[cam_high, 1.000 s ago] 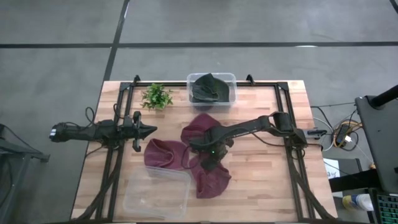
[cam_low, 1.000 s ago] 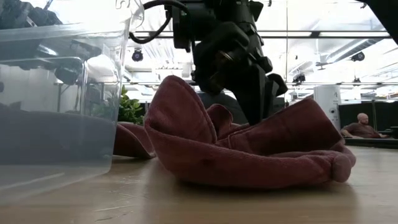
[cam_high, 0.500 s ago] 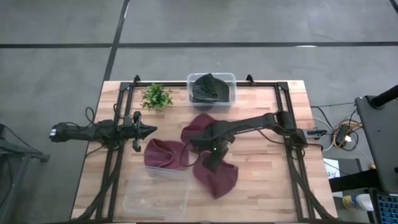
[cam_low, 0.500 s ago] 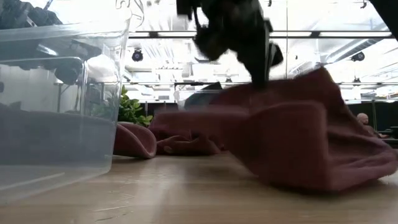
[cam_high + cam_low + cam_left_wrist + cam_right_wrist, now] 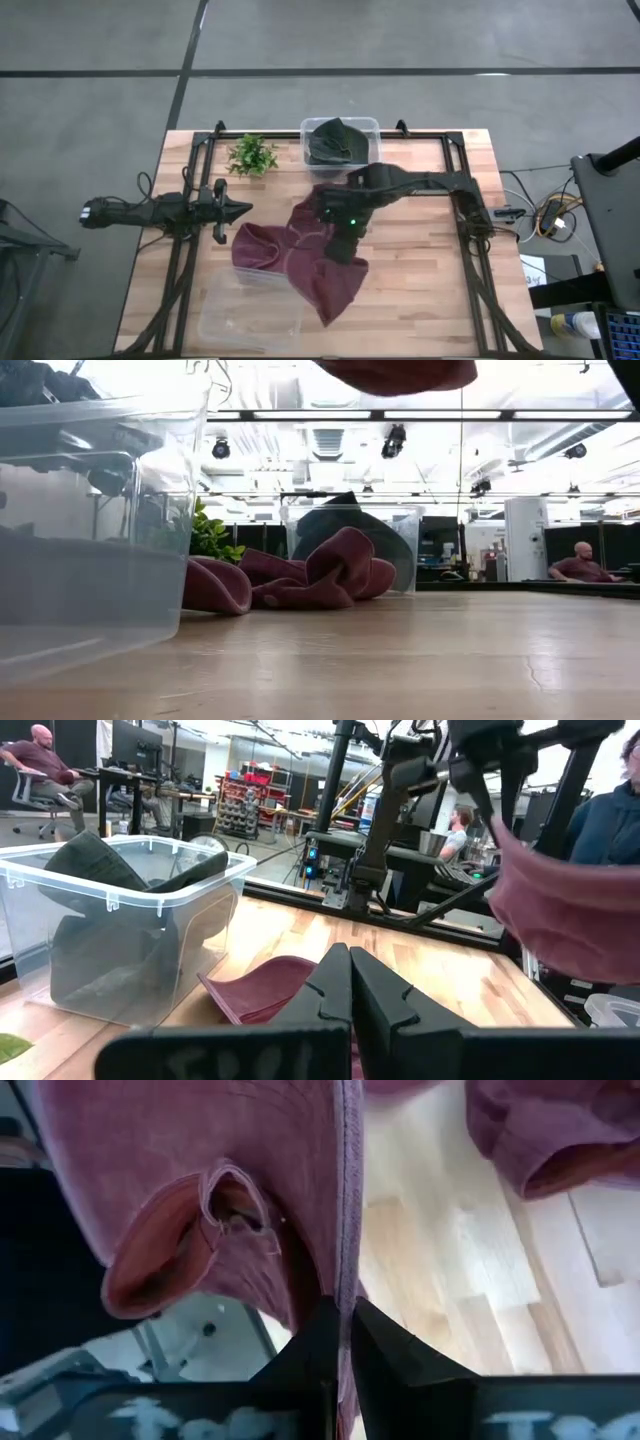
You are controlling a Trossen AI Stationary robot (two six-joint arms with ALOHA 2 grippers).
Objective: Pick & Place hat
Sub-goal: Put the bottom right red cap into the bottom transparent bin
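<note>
**Inspector:** Report the hat's position.

**Operator:** I have one maroon hat (image 5: 325,280) hanging off the right end effector (image 5: 345,238), clear of the bench (image 5: 430,290). In the low view only its bottom edge shows at the top of the picture, with open air beneath it. My right wrist view shows the fabric pinched between the two fingers, which are closed on it.

**Inspector:** Orientation?

**Operator:** It hangs limp. From above, its long axis runs diagonally from the grip down toward the empty clear bin (image 5: 250,318) at the front of the bench, and its free end overlaps the bin's right edge. Which way the opening faces I cannot say with confidence.

**Inspector:** Why is it held that high?

**Operator:** My judgement: height keeps the dangling cloth from snagging the bin wall or dragging the other two maroon hats, one (image 5: 262,248) just behind the bin, one (image 5: 318,205) nearer the far bin (image 5: 340,140), which already holds a dark hat (image 5: 335,142).

**Inspector:** Left arm?

**Operator:** Parked at the left side, left end effector (image 5: 232,209) with fingers pressed together on nothing, pointing toward the middle of the bench. A small green plant (image 5: 252,155) sits at the back left.
</note>
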